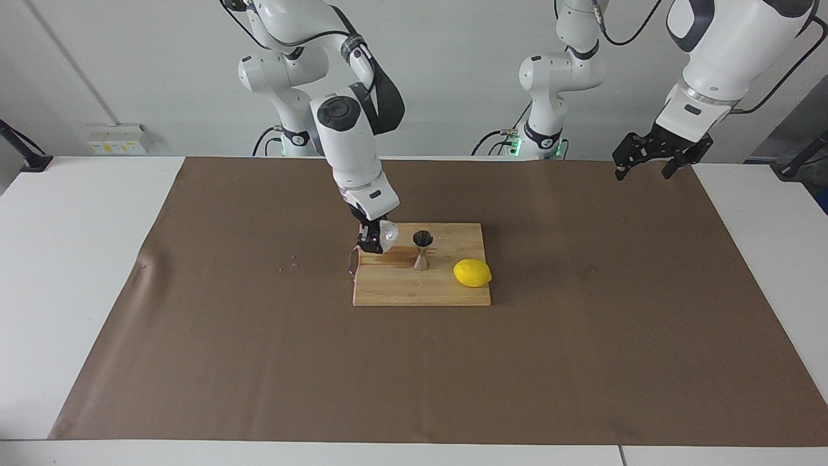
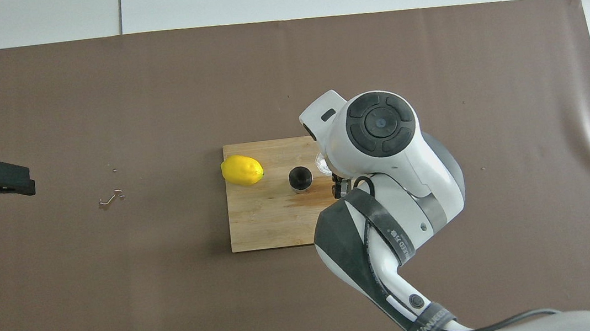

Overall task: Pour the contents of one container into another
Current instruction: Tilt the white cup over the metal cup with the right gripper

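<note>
At the middle of the desk, on a brown paper sheet, we see a wooden cutting board. Standing upright on the board is a small steel hourglass jigger, its dark open mouth facing up. Beside it on the board, toward the left arm's end of the desk, lies a yellow lemon. A dark stain marks the wood next to the jigger, on the side toward the right arm's end. We see the right arm reaching down from its base so that the right gripper hangs over the board's end nearest that arm; its jaws are closed on a small whitish, crinkled translucent cup. That cup is held off the board, tipped on its side, just beside the jigger's mouth but not touching it. From overhead the arm's white wrist covers most of the cup, leaving only a sliver at its edge. Over the desk's other end waits the left gripper, raised above the paper's edge with its jaws spread wide and nothing between them. A few small specks lie on the paper toward the right arm's end.
</note>
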Motion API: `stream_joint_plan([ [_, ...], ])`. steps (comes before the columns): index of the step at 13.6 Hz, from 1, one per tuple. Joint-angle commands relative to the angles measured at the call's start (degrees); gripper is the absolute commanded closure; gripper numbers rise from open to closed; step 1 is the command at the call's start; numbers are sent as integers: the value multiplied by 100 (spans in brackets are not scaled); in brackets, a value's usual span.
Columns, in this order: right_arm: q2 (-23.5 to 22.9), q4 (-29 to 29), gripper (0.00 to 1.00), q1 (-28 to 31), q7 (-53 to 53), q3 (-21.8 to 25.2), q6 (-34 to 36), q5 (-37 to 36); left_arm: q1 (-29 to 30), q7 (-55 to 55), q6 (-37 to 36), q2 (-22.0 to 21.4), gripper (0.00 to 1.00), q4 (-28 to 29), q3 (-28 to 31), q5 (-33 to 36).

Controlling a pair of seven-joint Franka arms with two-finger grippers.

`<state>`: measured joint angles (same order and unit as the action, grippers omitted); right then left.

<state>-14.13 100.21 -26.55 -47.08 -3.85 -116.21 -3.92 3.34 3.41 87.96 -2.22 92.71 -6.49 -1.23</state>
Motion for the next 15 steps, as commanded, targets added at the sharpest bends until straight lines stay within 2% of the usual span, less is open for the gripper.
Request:
stream_joint_plan([
  [1,-266,-449,77,-218,225,-2,396,-372,-158,-50,63,-41,0,81,173,-44],
  [8,-389,-573,78,-605,384,-2,757,-1295,-70,-68,98,-59,0,134,165,-35],
  [13,-836,-1108,79,-825,384,-2,1301,-1778,-79,-68,90,-50,0,134,165,-35],
  [15,-881,-1197,79,-887,384,-2,1390,-1980,-71,-68,81,-42,0,134,165,-35],
])
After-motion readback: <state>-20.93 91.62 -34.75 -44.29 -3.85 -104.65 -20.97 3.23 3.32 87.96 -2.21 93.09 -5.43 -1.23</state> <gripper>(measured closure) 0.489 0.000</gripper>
